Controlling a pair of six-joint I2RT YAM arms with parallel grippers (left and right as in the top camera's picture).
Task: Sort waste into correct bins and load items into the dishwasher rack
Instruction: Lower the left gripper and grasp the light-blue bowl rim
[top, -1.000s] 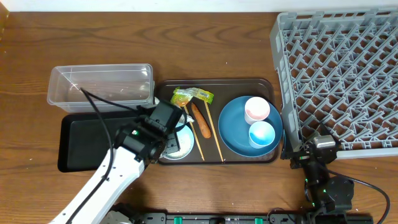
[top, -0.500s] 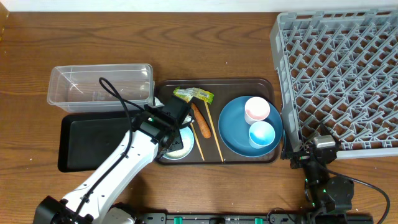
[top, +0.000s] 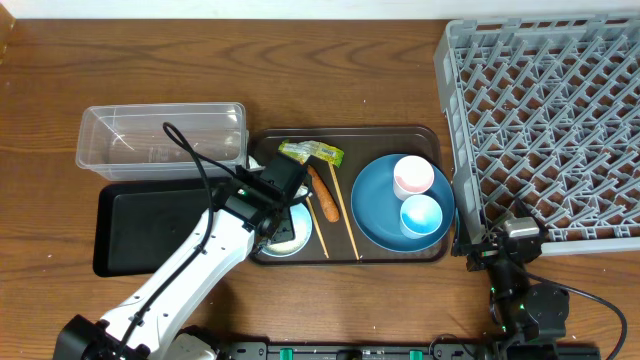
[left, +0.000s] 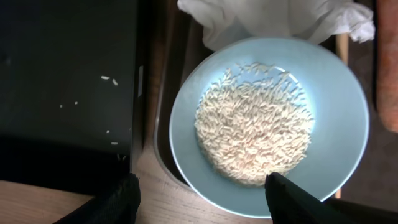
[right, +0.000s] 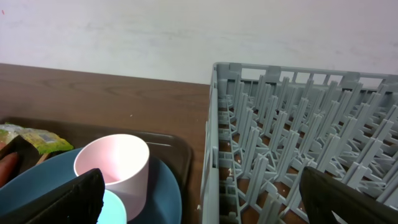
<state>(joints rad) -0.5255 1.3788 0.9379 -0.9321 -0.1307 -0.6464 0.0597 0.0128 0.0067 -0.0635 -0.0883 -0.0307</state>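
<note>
— Left pincer (left: 202, 186)?
— Jaws apart, empty, above the pale blue round bowl (left: 336, 124) of white rice grains (left: 252, 140) (crumpled white napkin (left: 273, 15) at its rim), on the brown serving tray (top: 370, 145).
— Right pincer (right: 202, 180)?
— Wide, empty, by the grey plastic lattice rack (right: 298, 137).

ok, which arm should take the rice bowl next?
Left. The left gripper hovers open over the pale blue bowl of rice, next to the black tray. The right gripper sits by the dishwasher rack, far from it.

Brown serving tray (top: 368, 143) on wooden table (top: 300, 60), white wall (right: 186, 31) behind
</note>
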